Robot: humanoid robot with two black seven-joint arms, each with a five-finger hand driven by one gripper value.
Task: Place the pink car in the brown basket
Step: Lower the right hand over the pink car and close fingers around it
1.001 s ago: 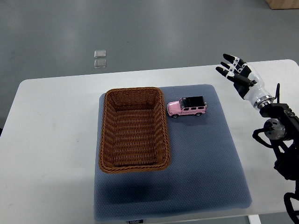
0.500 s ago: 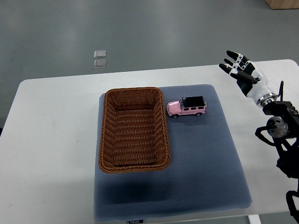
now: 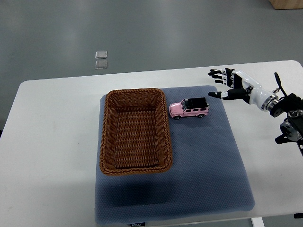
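Observation:
The pink car (image 3: pixel 189 108), with a black roof, stands on the blue-grey mat (image 3: pixel 208 165) just right of the brown wicker basket (image 3: pixel 134 130). The basket is empty. My right hand (image 3: pixel 223 85) comes in from the right edge, its fingers spread and holding nothing. It hovers a short way to the right of the car and slightly behind it, not touching it. The left arm does not show.
The mat lies on a white table (image 3: pixel 52 142). Two small clear squares (image 3: pixel 101 60) lie on the grey floor beyond the table's far edge. A wooden box corner (image 3: pixel 286 4) shows at the top right.
My right hand has swung left and turned toward the car, from the table's far right corner to just beside the mat's far right corner. The car and basket have not moved.

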